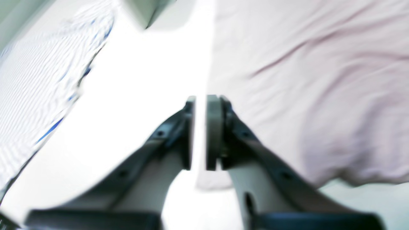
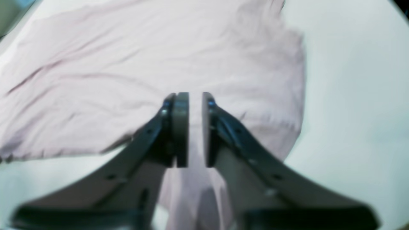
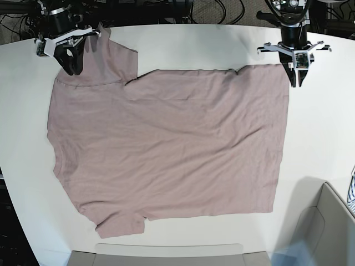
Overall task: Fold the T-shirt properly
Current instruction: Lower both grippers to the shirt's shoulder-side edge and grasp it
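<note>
Soft, wrinkled mauve-pink T-shirt [image 3: 166, 144] spread flat on smooth white desk [image 3: 316, 127], sleeve toward 11 o'clock. Left fingers [image 1: 214, 127] slightly parted, grasping nothing, at hem corner; right fingers [image 2: 181, 127] likewise narrowly parted over sleeve. No readable writing anywhere.

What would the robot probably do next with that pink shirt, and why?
Probably lower both grippers onto the far edge and pinch it. The T-shirt lies spread flat on the table. The left gripper sits at its far hem corner and the right gripper over the far sleeve, jaws slightly apart, neither visibly gripping cloth.
</note>
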Available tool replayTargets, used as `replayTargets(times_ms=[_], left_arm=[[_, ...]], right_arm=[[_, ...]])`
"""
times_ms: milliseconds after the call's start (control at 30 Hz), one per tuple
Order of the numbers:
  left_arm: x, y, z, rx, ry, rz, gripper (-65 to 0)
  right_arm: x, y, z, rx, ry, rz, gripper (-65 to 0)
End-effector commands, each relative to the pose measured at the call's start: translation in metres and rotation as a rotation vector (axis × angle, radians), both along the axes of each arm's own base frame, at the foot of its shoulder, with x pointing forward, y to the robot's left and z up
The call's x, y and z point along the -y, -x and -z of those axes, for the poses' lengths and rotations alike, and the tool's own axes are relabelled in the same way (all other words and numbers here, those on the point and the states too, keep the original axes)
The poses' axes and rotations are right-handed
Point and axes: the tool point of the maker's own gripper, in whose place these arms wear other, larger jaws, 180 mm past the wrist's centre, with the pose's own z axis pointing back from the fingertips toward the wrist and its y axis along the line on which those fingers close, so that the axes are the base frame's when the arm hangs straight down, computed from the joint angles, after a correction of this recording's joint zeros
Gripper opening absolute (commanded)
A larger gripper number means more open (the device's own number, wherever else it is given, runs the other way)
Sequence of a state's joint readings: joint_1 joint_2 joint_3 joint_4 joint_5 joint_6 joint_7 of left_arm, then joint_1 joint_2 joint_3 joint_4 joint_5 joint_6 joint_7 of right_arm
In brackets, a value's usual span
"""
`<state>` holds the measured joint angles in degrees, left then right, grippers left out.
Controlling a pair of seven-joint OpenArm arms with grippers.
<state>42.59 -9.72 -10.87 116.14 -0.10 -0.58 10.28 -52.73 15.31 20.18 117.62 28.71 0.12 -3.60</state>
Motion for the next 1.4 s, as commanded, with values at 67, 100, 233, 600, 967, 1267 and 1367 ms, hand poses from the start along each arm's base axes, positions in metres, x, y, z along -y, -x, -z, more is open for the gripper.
replayTargets(times_ms=[67,100,233,600,967,1267,1367], left_arm=[[0.006,0.005,-0.004,0.006,-0.002,0.025,-49.8],[0.006,0.006,-0.003,0.001,-0.002,0.028,-49.5],[0.006,0.008,-0.002,-0.005,-0.003,0.029,-49.5],[0.006,0.008,-0.001,-0.008,-0.005,0.029,-49.5],[0.006,0.006,0.0,-0.009,-0.011,0.043,-49.5],[0.015,-0.001,0.009,-0.049,0.032,0.042,-49.3],[0.014,-0.008,0.02,-0.104,0.117,-0.005,-47.7]], right_arm=[[-0.001,0.003,0.001,-0.035,-0.045,-0.004,-47.7],[-0.002,0.003,0.004,-0.049,-0.06,0.0,-47.6],[0.0,0.007,0.021,-0.101,-0.154,0.053,-47.3],[0.034,0.042,0.096,-0.281,-0.326,0.255,-47.3],[0.04,0.052,0.139,-0.383,-0.397,0.306,-47.3],[-0.012,0.038,0.132,-0.379,-0.665,0.18,-47.3],[-0.012,0.038,0.133,-0.384,-0.632,0.162,-47.4]])
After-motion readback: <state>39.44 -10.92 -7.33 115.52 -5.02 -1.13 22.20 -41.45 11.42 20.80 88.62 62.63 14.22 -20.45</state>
